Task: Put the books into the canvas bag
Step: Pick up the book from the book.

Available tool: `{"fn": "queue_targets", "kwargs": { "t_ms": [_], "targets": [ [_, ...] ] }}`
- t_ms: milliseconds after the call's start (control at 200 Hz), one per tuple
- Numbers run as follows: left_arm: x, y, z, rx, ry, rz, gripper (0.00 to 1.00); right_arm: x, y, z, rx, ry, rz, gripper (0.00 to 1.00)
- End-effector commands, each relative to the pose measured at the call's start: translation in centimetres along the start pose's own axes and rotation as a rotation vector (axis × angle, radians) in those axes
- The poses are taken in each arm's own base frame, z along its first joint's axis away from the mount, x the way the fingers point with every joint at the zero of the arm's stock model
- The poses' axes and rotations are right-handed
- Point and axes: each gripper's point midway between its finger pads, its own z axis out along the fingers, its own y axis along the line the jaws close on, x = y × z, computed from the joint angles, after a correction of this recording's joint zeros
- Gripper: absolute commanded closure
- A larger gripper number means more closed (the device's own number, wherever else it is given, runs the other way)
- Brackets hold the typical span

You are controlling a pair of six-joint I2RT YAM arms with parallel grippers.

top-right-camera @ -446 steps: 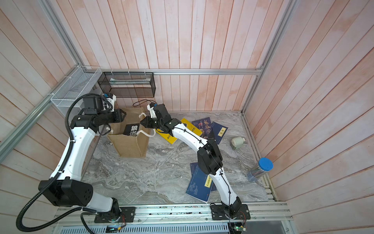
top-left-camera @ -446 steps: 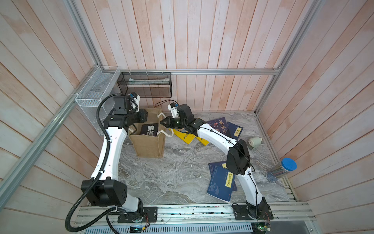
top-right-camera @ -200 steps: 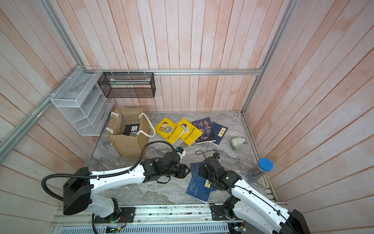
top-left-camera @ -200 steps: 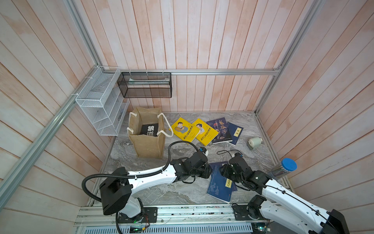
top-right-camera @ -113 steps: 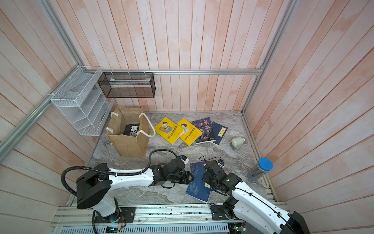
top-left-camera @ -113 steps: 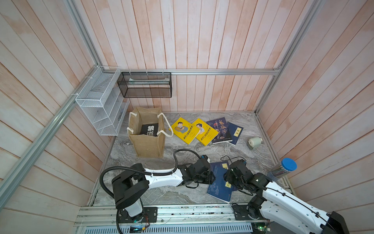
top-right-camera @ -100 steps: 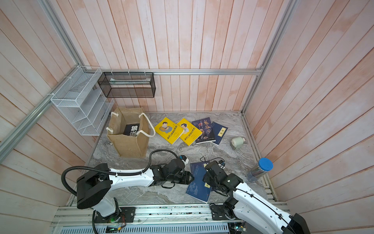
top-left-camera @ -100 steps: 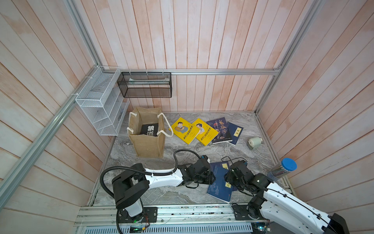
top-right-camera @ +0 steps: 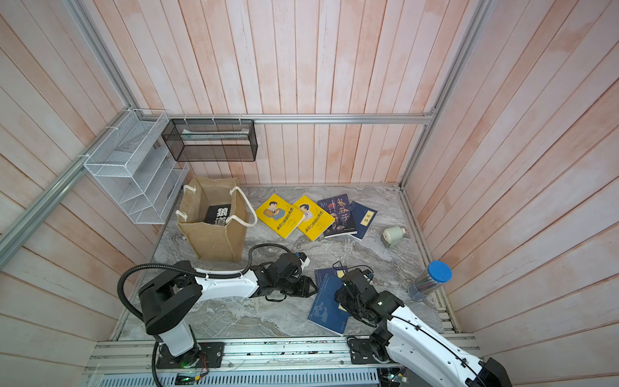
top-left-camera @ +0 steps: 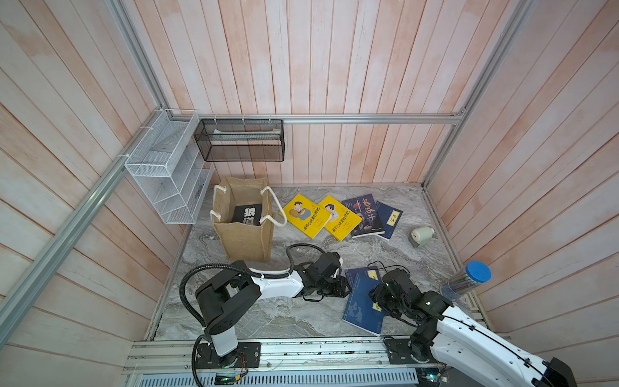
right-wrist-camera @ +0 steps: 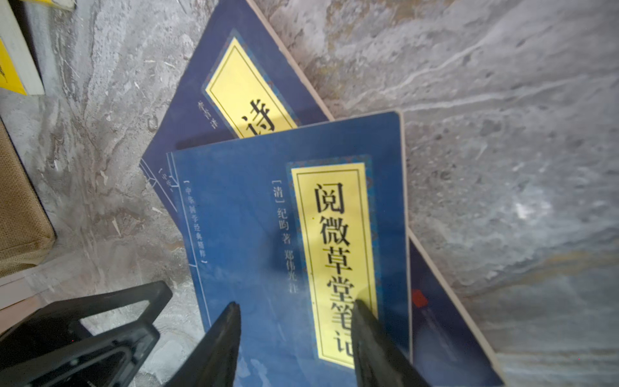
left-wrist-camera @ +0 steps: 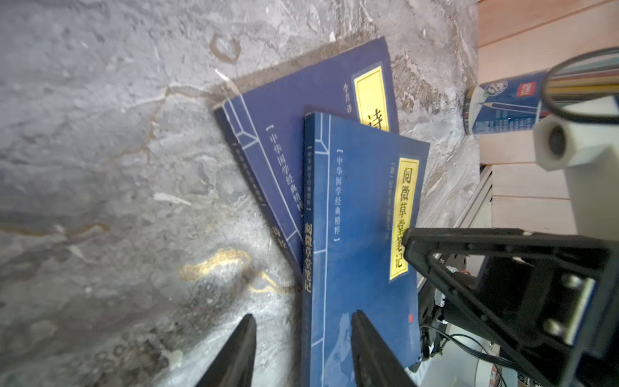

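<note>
Marble tabletop [top-left-camera: 268, 318]: top navy book [top-left-camera: 361, 303] runs near-to-far; your left gripper [left-wrist-camera: 303, 315] straddles its spine, right gripper [right-wrist-camera: 297, 302] overhangs its cover, both parted, empty.

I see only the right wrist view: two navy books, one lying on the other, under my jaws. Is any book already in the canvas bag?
Observer: Yes. Both top views show one black-cover book inside the canvas bag.
Operator: How many books lie elsewhere on the table?
Observer: Four, in a row beside the bag: two yellow books, a dark portrait book, a navy book.
Operator: And the left gripper, where is it?
Observer: The left wrist view shows its jaws open, astride the spine of the upper navy book.
</note>
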Motion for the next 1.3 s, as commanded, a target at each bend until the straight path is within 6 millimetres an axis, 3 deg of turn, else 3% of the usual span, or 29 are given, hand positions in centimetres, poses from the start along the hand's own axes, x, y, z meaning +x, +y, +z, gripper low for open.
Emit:
{"fn": "queue_targets", "kwargs": {
  "t_ms": [0,115,390,585,710,810,915,1075,1295],
  "targets": [
    [0.5,-1.0,-0.4,0.105,0.019,0.028,0.51,1.0,-1.1,1.0,0.043,0.051,0.017,0.46],
    [0.9,-1.3,0.0,0.15,0.044,0.017,0.51,1.0,-0.1,1.7,0.003,0.057,0.038,0.47],
    [2.4,-1.8,1.7,0.235,0.113,-0.05,0.52,1.5,-2.2,2.8,0.106,0.077,0.023,0.47],
    [3.0,-1.3,2.7,0.219,0.144,-0.078,0.52,2.1,-2.1,3.9,0.089,0.111,0.006,0.52],
    [3.2,-2.3,2.8,0.275,0.17,-0.081,0.52,1.9,-1.4,4.4,0.083,0.12,-0.037,0.55],
    [2.9,-2.8,2.6,0.305,0.157,-0.096,0.58,2.3,-1.0,5.0,0.082,0.152,-0.072,0.57],
    [2.4,-3.1,2.3,0.303,0.13,-0.098,0.74,2.4,-0.7,5.4,0.095,0.173,-0.113,0.58],
    [1.3,-3.1,1.2,0.256,0.09,-0.069,0.97,1.4,2.1,4.9,0.024,0.14,-0.163,0.58],
    [-0.3,-2.2,-1.4,0.132,0.009,-0.033,1.0,-1.6,8.0,1.8,-0.037,0.049,-0.328,0.51]
  ]
}}
